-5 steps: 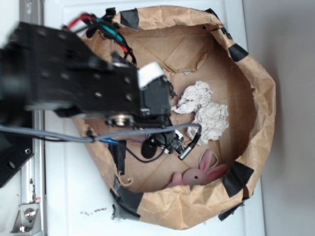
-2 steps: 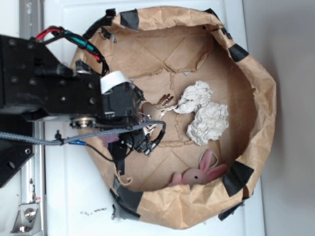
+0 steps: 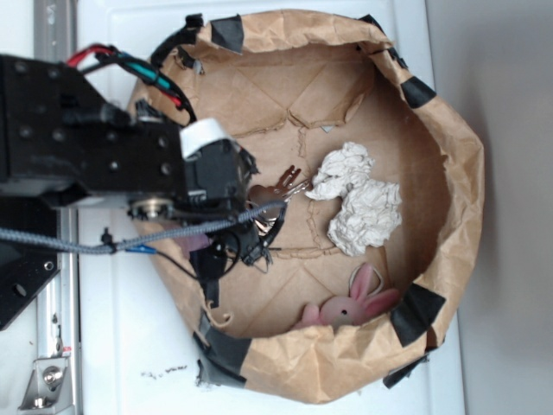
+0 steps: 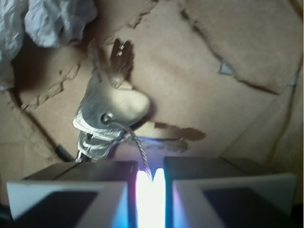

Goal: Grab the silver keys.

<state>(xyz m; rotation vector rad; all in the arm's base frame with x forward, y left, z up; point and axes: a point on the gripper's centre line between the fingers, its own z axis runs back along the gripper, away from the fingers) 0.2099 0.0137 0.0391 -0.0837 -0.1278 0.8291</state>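
The silver keys [image 4: 111, 111] are a small bunch fanned out from one ring, and they fill the middle of the wrist view. Their thin wire ring runs down into the narrow gap between my jaws. My gripper [image 4: 151, 167] is shut on that ring. Seen from the exterior view, the keys [image 3: 282, 185] stick out to the right of my gripper [image 3: 259, 206], over the brown floor of the bin. Whether the keys touch the floor cannot be told. The black arm hides the ring in that view.
A crumpled white paper wad [image 3: 363, 203] lies just right of the keys, and its edge [image 4: 52, 19] shows at the wrist view's top left. A pink plush bunny [image 3: 350, 304] sits at the bin's lower wall. The brown paper bin wall [image 3: 454, 173] rings everything.
The arm has pulled back to the left from over the paper wad. The keys, hidden at first, now show at the gripper and have shifted slightly left with it.
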